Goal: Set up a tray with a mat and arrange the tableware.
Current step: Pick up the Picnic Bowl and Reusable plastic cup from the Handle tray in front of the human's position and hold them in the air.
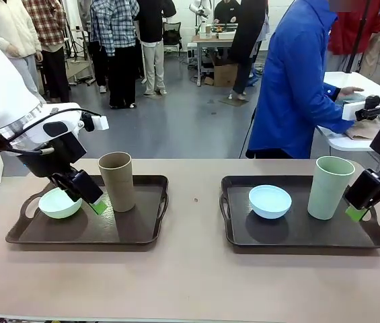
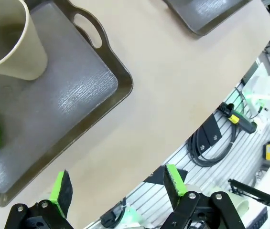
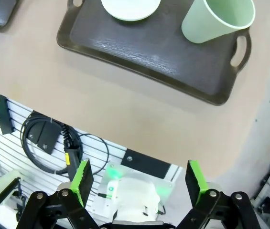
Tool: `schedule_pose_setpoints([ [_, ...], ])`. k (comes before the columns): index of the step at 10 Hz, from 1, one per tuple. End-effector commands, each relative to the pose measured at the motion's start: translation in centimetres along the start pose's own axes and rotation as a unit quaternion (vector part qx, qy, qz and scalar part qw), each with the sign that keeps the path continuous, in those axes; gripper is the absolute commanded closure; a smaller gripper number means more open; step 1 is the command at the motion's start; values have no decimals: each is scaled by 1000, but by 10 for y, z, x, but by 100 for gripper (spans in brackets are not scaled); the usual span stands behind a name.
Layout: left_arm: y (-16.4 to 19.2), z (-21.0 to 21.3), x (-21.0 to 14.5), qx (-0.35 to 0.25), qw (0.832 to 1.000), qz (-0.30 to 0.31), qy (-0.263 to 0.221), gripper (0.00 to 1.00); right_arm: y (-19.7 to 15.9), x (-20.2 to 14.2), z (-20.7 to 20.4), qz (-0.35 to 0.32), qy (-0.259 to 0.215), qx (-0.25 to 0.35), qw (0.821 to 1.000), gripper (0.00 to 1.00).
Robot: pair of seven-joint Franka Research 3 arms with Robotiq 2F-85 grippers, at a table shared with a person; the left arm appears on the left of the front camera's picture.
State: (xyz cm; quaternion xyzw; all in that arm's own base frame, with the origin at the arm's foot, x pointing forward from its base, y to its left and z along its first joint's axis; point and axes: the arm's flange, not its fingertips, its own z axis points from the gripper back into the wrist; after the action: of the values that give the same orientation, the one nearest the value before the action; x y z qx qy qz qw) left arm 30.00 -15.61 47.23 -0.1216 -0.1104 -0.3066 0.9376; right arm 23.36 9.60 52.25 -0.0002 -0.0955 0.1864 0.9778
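Left gripper [image 2: 117, 181] and right gripper [image 3: 138, 172] hang spread, empty. We judge the tableware set: pale green bowl [image 1: 60, 202] and brown cup [image 1: 117, 180] on lower-left tray [image 1: 82, 239], blue bowl [image 1: 270, 200] and green cup [image 1: 330, 187] on lower-right tray [image 1: 297, 232]. Laying a mat seems left.

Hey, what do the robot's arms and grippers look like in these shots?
The left arm is a rounded white shell with a thin black cable along its wrist. The left gripper and right gripper are black, with linked bars on silvery pivot pins and bright green fingertip pads.
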Motion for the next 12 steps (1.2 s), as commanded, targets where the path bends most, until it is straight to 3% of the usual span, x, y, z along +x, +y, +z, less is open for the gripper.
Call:
schedule_pose_setpoints([
  [1,11,-6,8,-66,998,6,12,0,-7,15,-6,12,40,89,995,0],
  [2,28,-2,14,-154,988,14,8,0,-26,23,-5,18,69,196,978,0],
  [3,56,8,18,-266,964,24,-8,0,-59,26,-3,5,74,299,951,0],
  [4,81,13,11,-341,939,34,-34,0,-93,18,-3,-12,62,374,925,0],
  [7,142,24,-30,-478,869,51,-114,0,-189,-34,-2,-64,-43,556,827,0],
  [9,176,32,-71,-535,823,70,-180,0,-239,-78,-10,-106,-111,633,759,0],
  [10,193,33,-97,-548,805,84,-209,0,-257,-99,-17,-129,-133,648,739,0],
  [12,220,35,-139,-561,781,110,-251,0,-286,-130,-28,-176,-149,649,724,0],
])
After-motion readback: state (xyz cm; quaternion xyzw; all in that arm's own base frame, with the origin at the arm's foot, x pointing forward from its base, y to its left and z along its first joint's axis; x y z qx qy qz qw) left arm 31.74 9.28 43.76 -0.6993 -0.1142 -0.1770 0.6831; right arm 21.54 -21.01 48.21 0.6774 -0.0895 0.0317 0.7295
